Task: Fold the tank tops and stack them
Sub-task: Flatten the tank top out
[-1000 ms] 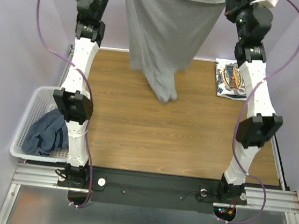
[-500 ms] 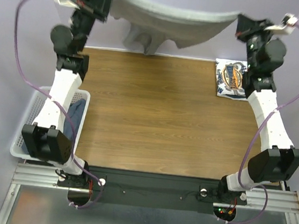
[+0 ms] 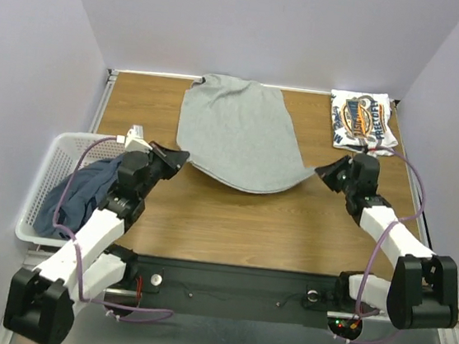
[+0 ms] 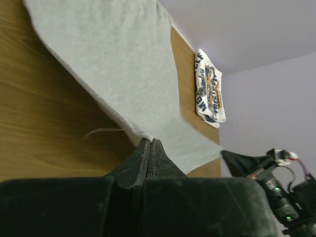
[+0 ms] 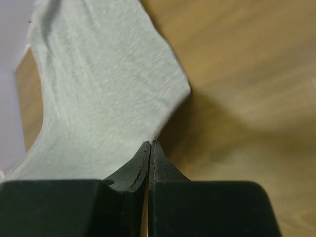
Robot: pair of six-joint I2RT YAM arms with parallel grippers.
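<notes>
2 pinch points: left gripper (image 3: 183, 158) and right gripper (image 3: 322, 171) each clamp a near hem corner of the grey top (image 3: 238, 136), I'd guess to spread it flat for folding. It lies on the table (image 3: 232, 222) right of the basket (image 3: 30, 231); white top (image 3: 361, 121) folded far right of basket, blue top (image 3: 73, 200) inside it.

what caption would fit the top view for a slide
Left claw and right claw pinch the grey tank top by its near corners, spread over the table.

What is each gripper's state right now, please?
Left gripper: shut, pinching a near corner of the light grey tank top.
Right gripper: shut, pinching that top's other near corner.
</notes>
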